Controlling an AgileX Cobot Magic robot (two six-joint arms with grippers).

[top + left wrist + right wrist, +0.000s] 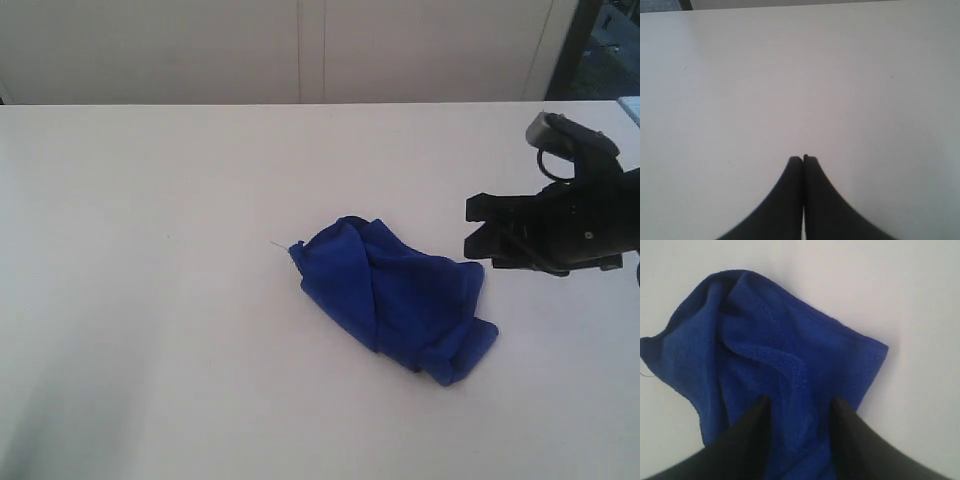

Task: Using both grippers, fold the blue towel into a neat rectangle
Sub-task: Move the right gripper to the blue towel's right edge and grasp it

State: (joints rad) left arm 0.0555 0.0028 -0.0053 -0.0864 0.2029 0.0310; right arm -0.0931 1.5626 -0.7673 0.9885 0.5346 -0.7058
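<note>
The blue towel (400,295) lies crumpled in a loose heap on the white table (150,300), a little right of the middle. A thin loose thread (277,244) sticks out at its left corner. My right gripper (472,228) hovers just beyond the heap's right end, open, its fingers pointing left toward the cloth. In the right wrist view the towel (775,340) fills the space under and between the spread fingers of this gripper (800,401), and nothing is pinched. My left gripper (803,158) is shut over bare table, empty, and does not show in the exterior view.
The table's far edge (300,103) meets a pale panelled wall (300,50). A dark window strip (600,45) stands at the back right. The right arm's black body (590,220) reaches in from the right edge.
</note>
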